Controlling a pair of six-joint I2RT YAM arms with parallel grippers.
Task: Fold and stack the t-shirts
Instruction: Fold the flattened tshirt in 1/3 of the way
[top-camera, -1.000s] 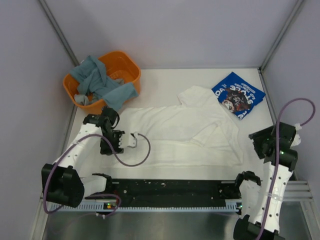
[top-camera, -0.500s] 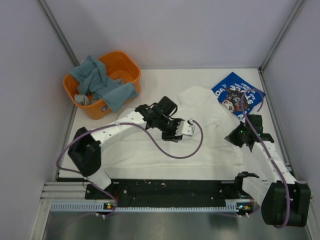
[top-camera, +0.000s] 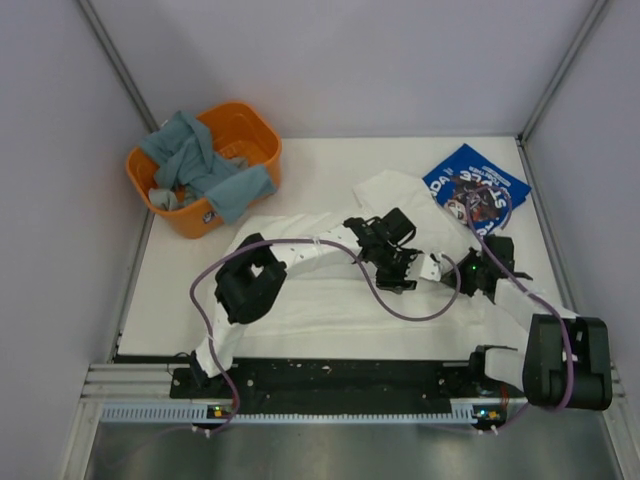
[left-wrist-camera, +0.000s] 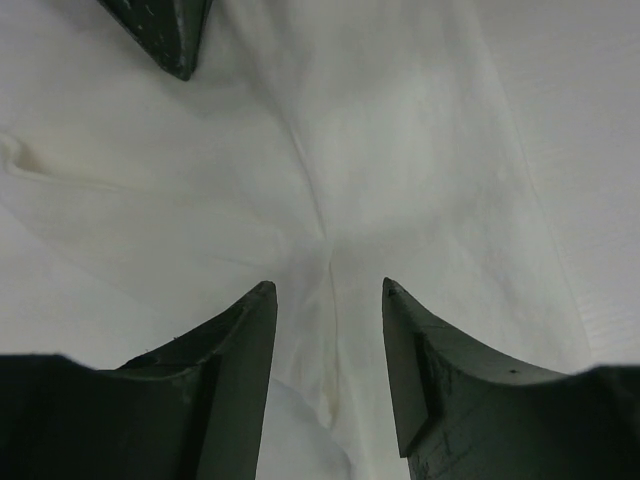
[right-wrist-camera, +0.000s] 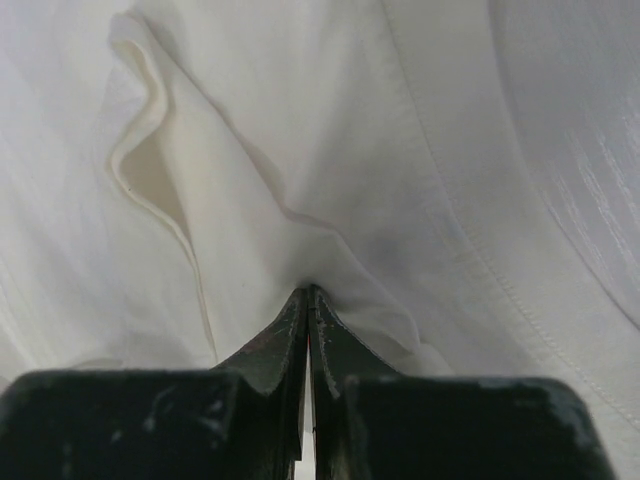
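The white t-shirt lies spread over the middle of the table, with its right part bunched into folds. My left gripper has reached across to that right part and stands open just above the cloth. In the left wrist view a raised crease of the shirt runs between the gripper's parted fingers. My right gripper is close beside it, shut on a pinch of the white shirt at its tips. The blue t-shirt lies folded at the back right.
An orange basket holding grey-blue cloth stands at the back left. Grey walls close in the table on three sides. A black rail runs along the near edge. A dark tip shows at the top left of the left wrist view.
My left arm has swept from the shirt's left edge across to its right part. The right arm came in from the right side, and its gripper went from open to shut on the cloth.
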